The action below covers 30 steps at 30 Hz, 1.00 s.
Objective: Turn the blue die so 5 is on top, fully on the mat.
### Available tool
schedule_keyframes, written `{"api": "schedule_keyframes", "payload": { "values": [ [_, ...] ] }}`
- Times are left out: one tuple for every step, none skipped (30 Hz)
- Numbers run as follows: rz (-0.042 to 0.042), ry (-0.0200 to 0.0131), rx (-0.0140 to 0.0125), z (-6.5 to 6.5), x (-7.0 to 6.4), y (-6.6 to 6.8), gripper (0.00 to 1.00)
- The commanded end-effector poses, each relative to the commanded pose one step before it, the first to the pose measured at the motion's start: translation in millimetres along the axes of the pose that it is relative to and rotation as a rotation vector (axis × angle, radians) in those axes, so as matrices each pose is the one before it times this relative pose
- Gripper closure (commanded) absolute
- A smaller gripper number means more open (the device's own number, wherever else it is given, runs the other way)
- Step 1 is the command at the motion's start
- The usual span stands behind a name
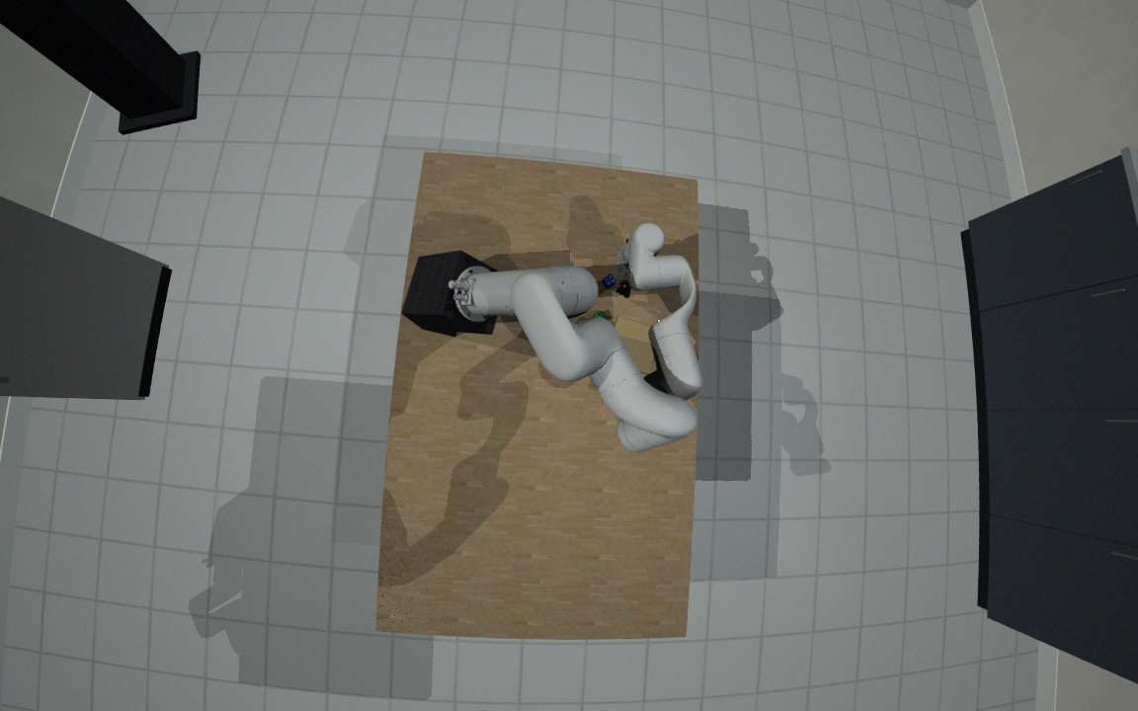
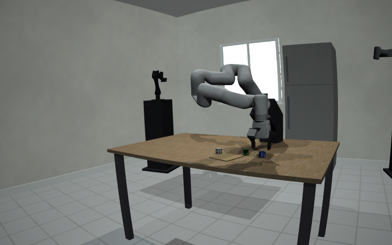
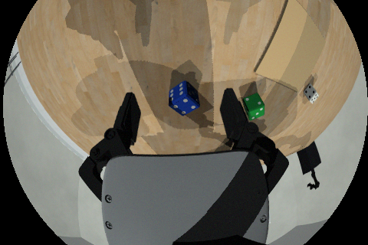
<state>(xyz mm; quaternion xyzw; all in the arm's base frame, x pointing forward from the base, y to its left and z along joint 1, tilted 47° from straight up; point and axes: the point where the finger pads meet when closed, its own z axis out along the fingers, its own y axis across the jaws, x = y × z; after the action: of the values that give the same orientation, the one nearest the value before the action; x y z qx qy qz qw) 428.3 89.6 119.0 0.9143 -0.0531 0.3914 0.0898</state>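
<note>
The blue die (image 1: 609, 280) (image 2: 262, 154) (image 3: 184, 98) rests on the table, off the mat. In the wrist view one of its faces shows four pips; I cannot tell which face is on top. My gripper (image 2: 261, 148) (image 3: 179, 92) is open and empty, pointing down above the table. In the wrist view the blue die appears between the fingers, but they do not touch it. The tan mat (image 1: 632, 329) (image 2: 225, 157) (image 3: 284, 42) lies flat, with no die on it in the wrist view.
The green die (image 1: 599, 314) (image 2: 245, 151) (image 3: 254, 106) stands between the blue die and the mat, just outside the right finger in the wrist view. The white die (image 2: 218, 150) (image 3: 311, 93) stands beyond the mat's near corner there. The arm hides it in the top view.
</note>
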Motion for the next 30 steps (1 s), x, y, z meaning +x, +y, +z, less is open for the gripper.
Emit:
{"api": "schedule_keyframes", "payload": {
  "values": [
    [-0.0012, 0.00147, 0.00175, -0.77, 0.2, -0.68, 0.0],
    [0.0, 0.0, 0.0, 0.0, 0.0, 0.0, 0.0],
    [0.0, 0.0, 0.0, 0.0, 0.0, 0.0, 0.0],
    [0.0, 0.0, 0.0, 0.0, 0.0, 0.0, 0.0],
    [0.0, 0.0, 0.0, 0.0, 0.0, 0.0, 0.0],
    [0.0, 0.0, 0.0, 0.0, 0.0, 0.0, 0.0],
    [0.0, 0.0, 0.0, 0.0, 0.0, 0.0, 0.0],
    [0.0, 0.0, 0.0, 0.0, 0.0, 0.0, 0.0],
    [0.0, 0.0, 0.0, 0.0, 0.0, 0.0, 0.0],
    [0.0, 0.0, 0.0, 0.0, 0.0, 0.0, 0.0],
    [0.0, 0.0, 0.0, 0.0, 0.0, 0.0, 0.0],
    [0.0, 0.0, 0.0, 0.0, 0.0, 0.0, 0.0],
    [0.0, 0.0, 0.0, 0.0, 0.0, 0.0, 0.0],
    [0.0, 0.0, 0.0, 0.0, 0.0, 0.0, 0.0],
    [0.0, 0.0, 0.0, 0.0, 0.0, 0.0, 0.0],
    [0.0, 0.0, 0.0, 0.0, 0.0, 0.0, 0.0],
    [0.0, 0.0, 0.0, -0.08, 0.0, 0.0, 0.0],
    [0.00001, 0.0, 0.00001, -0.5, 0.0, 0.0, 0.0],
    [0.00001, -0.00001, 0.00001, -1.25, 0.01, -0.01, 0.0],
    [-0.00001, 0.0, -0.00001, -2.21, 0.0, 0.0, 0.0],
    [0.00001, 0.0, 0.00001, -3.26, 0.0, 0.0, 0.0],
    [0.0, 0.0, 0.0, -4.33, 0.0, 0.0, 0.0],
    [0.0, 0.0, 0.0, -5.32, 0.0, 0.0, 0.0],
    [0.0, 0.0, 0.0, -6.19, 0.0, 0.0, 0.0],
    [0.0, 0.0, 0.0, 0.0, 0.0, 0.0, 0.0],
    [0.0, 0.0, 0.0, 0.0, 0.0, 0.0, 0.0],
    [-0.00002, 0.00001, -0.00002, -6.88, -0.01, 0.01, 0.0],
    [0.00002, -0.00001, 0.00002, -7.36, 0.01, -0.01, 0.0],
    [-0.00002, 0.00001, -0.00002, -7.65, -0.01, 0.01, 0.0],
    [0.00002, -0.00001, 0.00001, -7.71, 0.01, -0.01, 0.0]
  ]
}}
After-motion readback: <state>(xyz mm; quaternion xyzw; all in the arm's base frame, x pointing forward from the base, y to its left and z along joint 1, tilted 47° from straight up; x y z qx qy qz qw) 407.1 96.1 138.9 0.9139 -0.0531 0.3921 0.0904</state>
